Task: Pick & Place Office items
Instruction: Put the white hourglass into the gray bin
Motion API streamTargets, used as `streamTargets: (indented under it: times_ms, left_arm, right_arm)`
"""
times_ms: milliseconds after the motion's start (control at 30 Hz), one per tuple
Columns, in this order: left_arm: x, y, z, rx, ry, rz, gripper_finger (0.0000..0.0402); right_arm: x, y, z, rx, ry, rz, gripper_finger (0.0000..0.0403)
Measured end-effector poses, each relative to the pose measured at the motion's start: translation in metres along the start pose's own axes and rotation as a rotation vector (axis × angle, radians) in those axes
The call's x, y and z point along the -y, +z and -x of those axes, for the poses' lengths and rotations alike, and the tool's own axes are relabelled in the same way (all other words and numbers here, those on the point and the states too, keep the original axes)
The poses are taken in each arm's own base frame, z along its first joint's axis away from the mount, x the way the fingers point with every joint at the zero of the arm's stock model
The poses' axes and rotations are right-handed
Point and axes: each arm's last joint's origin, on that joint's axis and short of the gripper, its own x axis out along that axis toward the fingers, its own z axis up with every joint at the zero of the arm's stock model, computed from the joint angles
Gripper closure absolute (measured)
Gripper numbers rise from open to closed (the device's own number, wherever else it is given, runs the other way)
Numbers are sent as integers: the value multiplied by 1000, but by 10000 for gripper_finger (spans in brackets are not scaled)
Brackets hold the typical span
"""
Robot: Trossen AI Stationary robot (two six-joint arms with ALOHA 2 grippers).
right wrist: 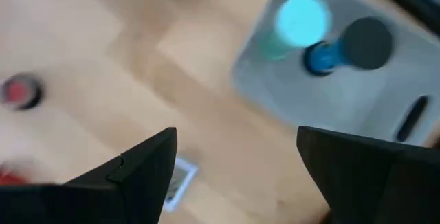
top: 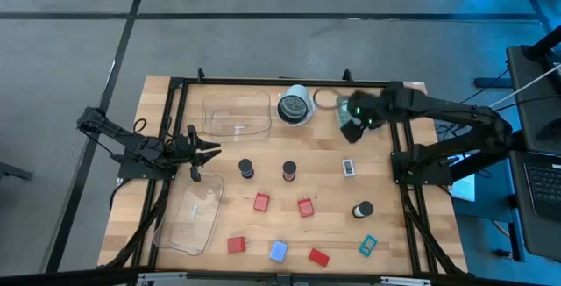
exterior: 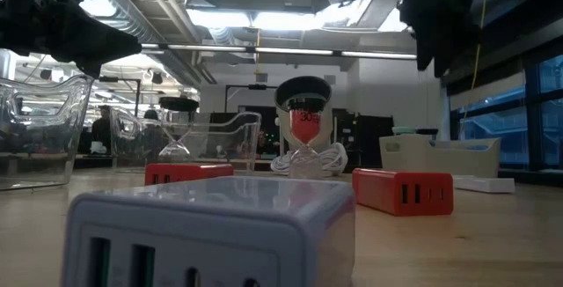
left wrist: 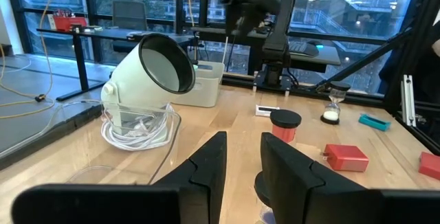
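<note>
Closest to the front edge of the table, the red blocks (top: 236, 245), a pale-blue block (top: 278, 251) and a teal piece (top: 367, 246) are lying apart on the wood, and they are looking small, hard and light, so pinching each one across its flat sides should be working best. A bit farther back, the black-topped sand timers (top: 289, 171) are standing up, looking tippy and breakable, and the left gripper (top: 203, 152) is waiting beside them, nearly closed with nothing in it. At the far side, the right gripper (top: 351, 125) is hanging high with wide-open, empty fingers above a white tray (right wrist: 357, 107), near the white lamp (top: 295, 105).
</note>
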Motion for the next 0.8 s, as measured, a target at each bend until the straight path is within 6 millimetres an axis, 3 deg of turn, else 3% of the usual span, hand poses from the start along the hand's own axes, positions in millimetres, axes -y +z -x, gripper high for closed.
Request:
streamTargets:
  times_ms: [233,500,800]
  left_arm:
    - [0,0,0,0,0,0,315]
    - [0,0,0,0,0,0,315]
    - [0,0,0,0,0,0,315]
  right_arm:
    - [-35,-33,12,-15,66,17,95]
    - [-59,-68,23,-61,148,-17,53]
    - [-71,-119,6,-190,129,-209,31]
